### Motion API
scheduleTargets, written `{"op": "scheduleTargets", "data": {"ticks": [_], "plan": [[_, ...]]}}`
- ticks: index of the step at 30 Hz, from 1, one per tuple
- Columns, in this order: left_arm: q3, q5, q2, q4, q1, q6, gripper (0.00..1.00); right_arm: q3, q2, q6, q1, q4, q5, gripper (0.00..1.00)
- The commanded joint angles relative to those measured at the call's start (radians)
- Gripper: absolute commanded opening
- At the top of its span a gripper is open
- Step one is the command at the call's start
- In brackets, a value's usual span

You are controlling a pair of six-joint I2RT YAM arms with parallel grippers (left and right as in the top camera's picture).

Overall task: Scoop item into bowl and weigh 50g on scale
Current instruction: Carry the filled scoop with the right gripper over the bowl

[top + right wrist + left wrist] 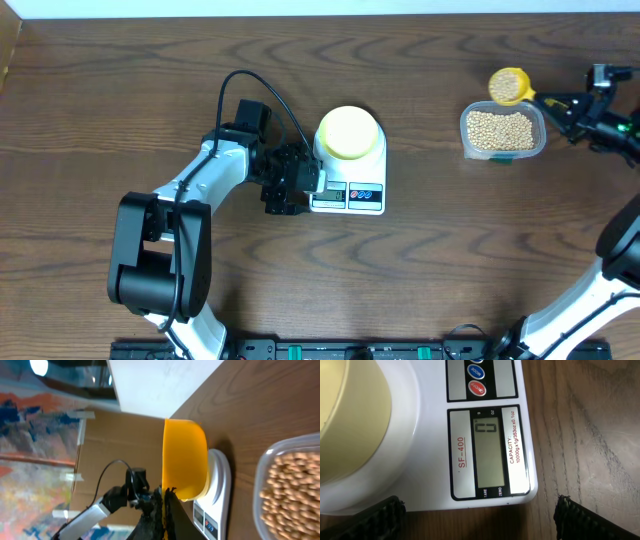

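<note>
The pale yellow-green bowl (348,132) stands on the white scale (348,197), whose display (486,455) reads 0. Beside the scale's front left corner, my left gripper (290,182) is open; its black fingertips (380,519) straddle bare table just off the scale's edge (485,499), with nothing between them. The bowl's wall (347,420) fills the upper left of the left wrist view. My right gripper (562,103) is shut on the handle of a yellow scoop (510,86) loaded with beans, held just behind the clear tub (503,132). The scoop's cup (184,457) sticks out past the shut gripper's fingertips.
The clear tub (290,490) holds many tan beans and lies right of the scale. The left arm (200,190) stretches from the table's front left toward the scale. A white wall edge runs along the back of the table.
</note>
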Motion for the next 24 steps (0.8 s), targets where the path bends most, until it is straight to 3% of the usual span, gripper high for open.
{"op": "scheduleTargets", "data": {"ticks": [1, 24], "plan": [[-0.010, 0.017, 0.020, -0.003, -0.001, 0.014, 0.98, -0.006, 0.011, 0.006, 0.050, -0.001, -0.048, 0.01], [-0.010, 0.017, 0.020, -0.003, -0.001, 0.014, 0.97, -0.006, 0.010, 0.006, 0.495, 0.024, -0.048, 0.01]]}}
